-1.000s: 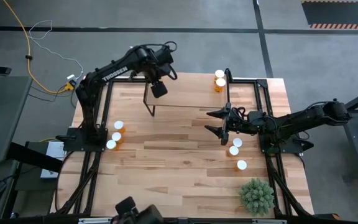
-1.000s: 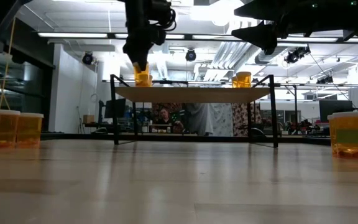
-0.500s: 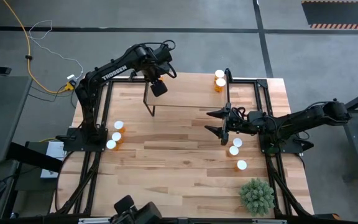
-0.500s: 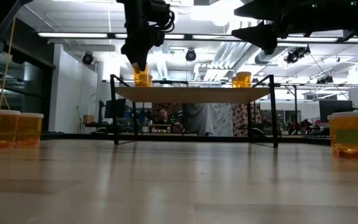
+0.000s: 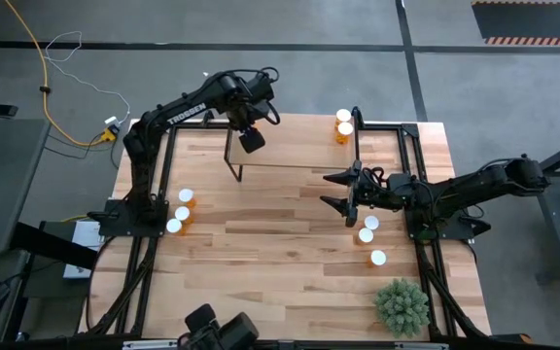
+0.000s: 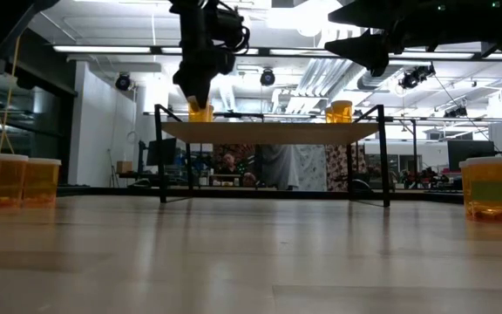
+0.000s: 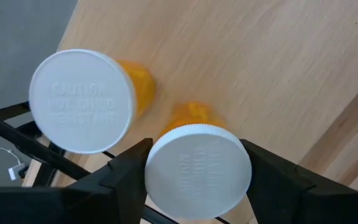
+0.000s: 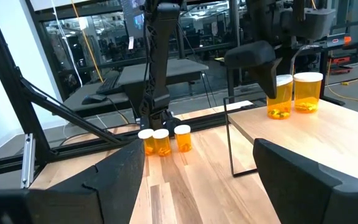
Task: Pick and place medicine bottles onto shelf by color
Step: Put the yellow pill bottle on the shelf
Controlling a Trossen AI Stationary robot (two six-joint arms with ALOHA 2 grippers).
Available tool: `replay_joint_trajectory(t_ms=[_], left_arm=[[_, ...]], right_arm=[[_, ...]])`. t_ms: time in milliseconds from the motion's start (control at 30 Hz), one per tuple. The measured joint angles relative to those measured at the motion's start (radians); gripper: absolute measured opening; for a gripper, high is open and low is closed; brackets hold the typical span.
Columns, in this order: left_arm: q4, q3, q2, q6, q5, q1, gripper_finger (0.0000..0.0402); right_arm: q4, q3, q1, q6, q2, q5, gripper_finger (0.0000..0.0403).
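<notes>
Left gripper (image 7: 194, 171) over shelf (image 5: 295, 156) at 11 o'clock, fingers straddling bottle (image 7: 197, 168); grasp unclear. Right gripper (image 5: 341, 193) spread, empty, mid-worktop.

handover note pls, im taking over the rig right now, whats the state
Left gripper: at a bottle standing on the shelf, left end, beside a second bottle. Whether it grips it is unclear.
Right gripper: open, empty, above the table near the right trio.
Done: two bottles at the shelf's left end, a pair at its right end.
Left: three on the table's right side, a left trio by the left arm's base.
</notes>
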Motion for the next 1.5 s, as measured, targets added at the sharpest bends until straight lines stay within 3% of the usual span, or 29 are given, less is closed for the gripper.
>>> replay_joint_trajectory(t_ms=[633,1133,1333,1500], left_arm=[[0.001,0.007,-0.007,-0.006,0.002,0.0,0.0295],[-0.013,0.261,-0.016,-0.028,-0.01,0.0,0.0294],[0.057,0.228,-0.067,-0.094,-0.036,-0.037,0.0289],[0.237,0.034,-0.207,-0.137,-0.168,-0.097,0.0246]], right_arm=[[0.0,0.0,0.0,0.0,0.0,0.0,0.0291],[0.0,0.0,0.0,-0.001,0.0,0.0,0.0291],[0.0,0.0,0.0,-0.001,0.0,0.0,0.0291],[-0.005,0.0,0.0,-0.001,0.0,0.0,0.0291]])
